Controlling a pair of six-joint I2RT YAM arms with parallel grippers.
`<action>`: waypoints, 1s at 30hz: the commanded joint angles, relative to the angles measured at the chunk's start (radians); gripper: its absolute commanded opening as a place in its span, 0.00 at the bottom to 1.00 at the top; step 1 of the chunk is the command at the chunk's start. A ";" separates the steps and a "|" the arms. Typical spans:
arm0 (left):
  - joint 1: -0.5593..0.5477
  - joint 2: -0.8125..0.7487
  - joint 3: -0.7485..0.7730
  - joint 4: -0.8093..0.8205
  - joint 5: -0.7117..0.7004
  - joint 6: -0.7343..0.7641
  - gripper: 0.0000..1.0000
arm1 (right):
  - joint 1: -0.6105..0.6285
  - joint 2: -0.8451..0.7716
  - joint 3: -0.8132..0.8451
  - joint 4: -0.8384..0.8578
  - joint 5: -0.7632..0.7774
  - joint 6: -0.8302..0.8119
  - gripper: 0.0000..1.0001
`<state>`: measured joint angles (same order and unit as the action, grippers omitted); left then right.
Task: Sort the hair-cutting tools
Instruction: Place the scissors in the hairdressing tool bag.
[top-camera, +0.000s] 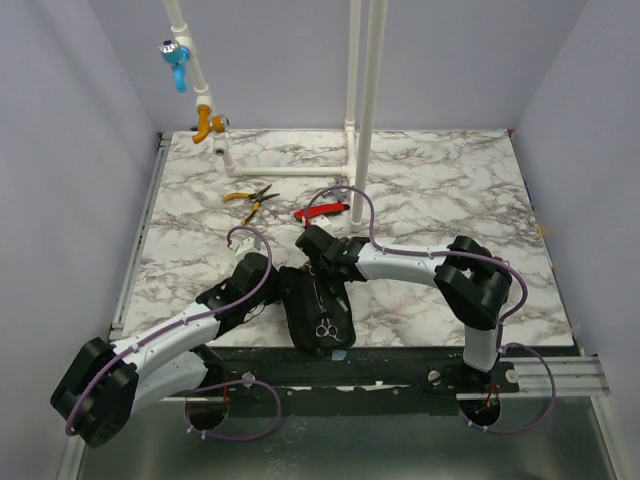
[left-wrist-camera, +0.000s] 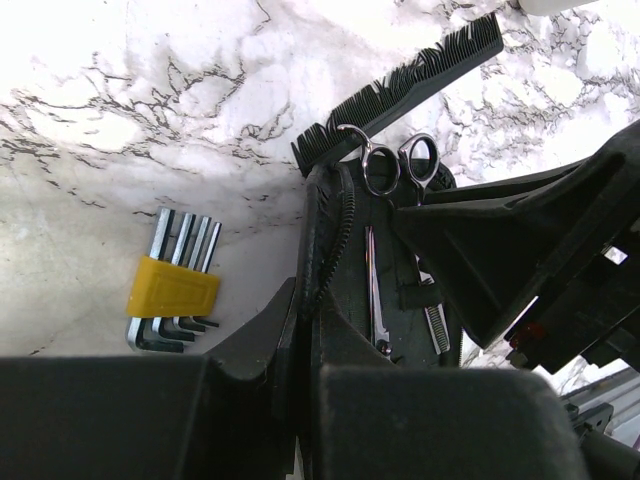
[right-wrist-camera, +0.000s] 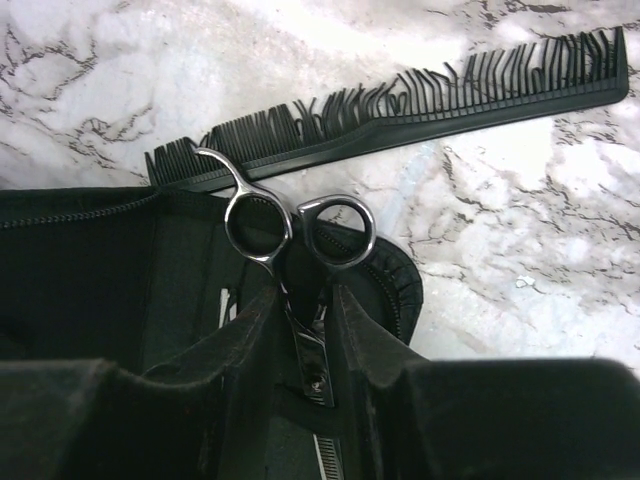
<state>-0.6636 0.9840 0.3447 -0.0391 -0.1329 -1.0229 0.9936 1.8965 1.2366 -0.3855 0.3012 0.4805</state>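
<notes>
The scissors (right-wrist-camera: 288, 240) lie in the black case (right-wrist-camera: 90, 270). Their two silver rings stick out over the case's open end and the blades point into the case. The case lies open on the table (top-camera: 450, 200), close to the near edge, between the two arms.

The comb (right-wrist-camera: 400, 128) is long and black. It lies flat on the table just past the open end of the case, not in it. One end of the comb is right by the scissor rings, and the little hook on one ring reaches over that end. Many of the comb's teeth are bent.

The right claw (right-wrist-camera: 305, 320) is down over the case. Its fingers are a little apart, one on each side of the scissors just below the rings. A thin gap seems to show on each side, so it does not look like it is pinching them.

The left claw (left-wrist-camera: 300, 335) is pressed together. It sits at the side of the case, and the zip edge runs right down between its fingers, so it looks to pinch that edge.

A bunch of hex keys (left-wrist-camera: 175, 290) in a yellow holder lies on the table beside the case, on the left arm's side. Far back on the table lie the yellow pliers (top-camera: 250, 198) and the red tool (top-camera: 322, 212), near each other. White pipes (top-camera: 365, 90) stand behind them.
</notes>
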 joint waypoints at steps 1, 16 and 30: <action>-0.010 0.004 0.015 0.012 -0.037 -0.011 0.00 | -0.003 0.041 0.024 -0.061 -0.007 -0.033 0.28; -0.015 -0.004 0.033 -0.013 -0.053 -0.013 0.00 | -0.003 0.032 -0.031 -0.049 -0.015 -0.021 0.29; -0.016 -0.001 0.037 -0.031 -0.073 -0.024 0.00 | -0.002 0.065 -0.014 -0.092 0.012 -0.001 0.06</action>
<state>-0.6762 0.9840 0.3515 -0.0513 -0.1547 -1.0336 0.9936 1.9087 1.2388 -0.3882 0.2939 0.4606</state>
